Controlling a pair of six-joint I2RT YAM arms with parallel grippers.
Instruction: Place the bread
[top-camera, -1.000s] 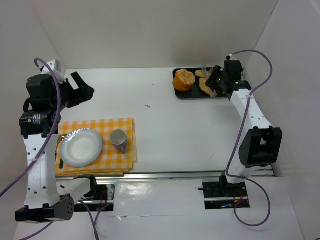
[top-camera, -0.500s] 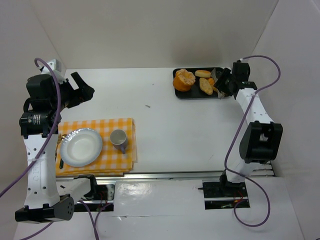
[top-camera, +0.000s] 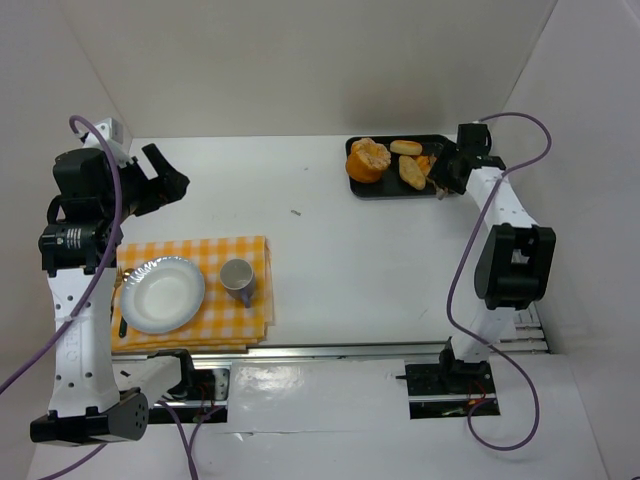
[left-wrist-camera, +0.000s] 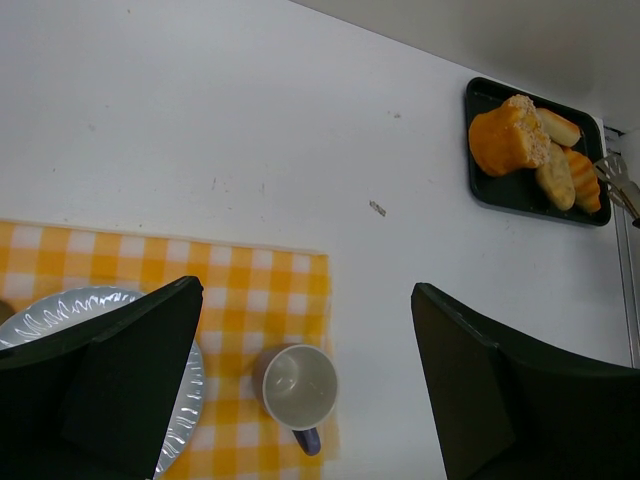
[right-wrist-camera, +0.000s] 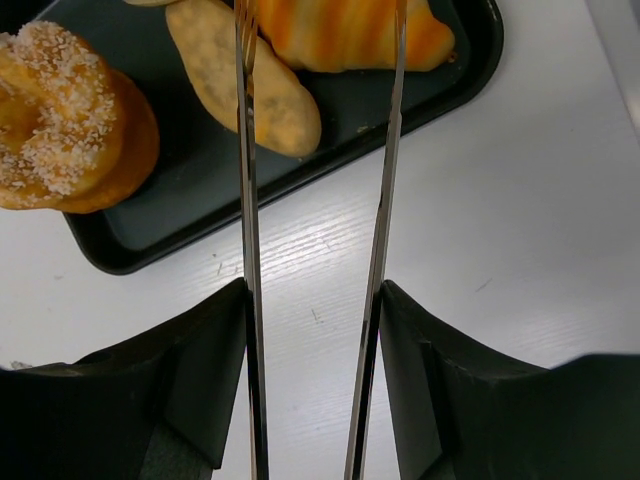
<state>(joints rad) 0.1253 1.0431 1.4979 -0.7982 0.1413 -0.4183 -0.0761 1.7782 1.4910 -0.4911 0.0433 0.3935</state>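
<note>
On the black tray (top-camera: 392, 190) at the back right lie several breads: a sugared doughnut (right-wrist-camera: 60, 120), an oval roll (right-wrist-camera: 255, 95) and a striped croissant (right-wrist-camera: 345, 35). My right gripper (right-wrist-camera: 312, 300) is part open around a pair of metal tongs (right-wrist-camera: 246, 200), one finger pressing on each arm. The tong arms stand apart and reach over the tray's near right corner, the left arm over the oval roll, the right arm over the croissant. No bread is pinched between them. My left gripper (left-wrist-camera: 308, 290) hangs open and empty, high above the checked cloth (left-wrist-camera: 250, 270).
A white plate (top-camera: 163, 293) and a grey mug (top-camera: 238, 277) with a blue handle sit on the yellow checked cloth (top-camera: 250, 250) at the front left. White walls close in the back and both sides. The right arm's cable (top-camera: 520, 120) loops near the right wall.
The right gripper has drawn back from above the breads toward the tray's right edge, and the tong arms have spread wider. The left arm has not moved.
</note>
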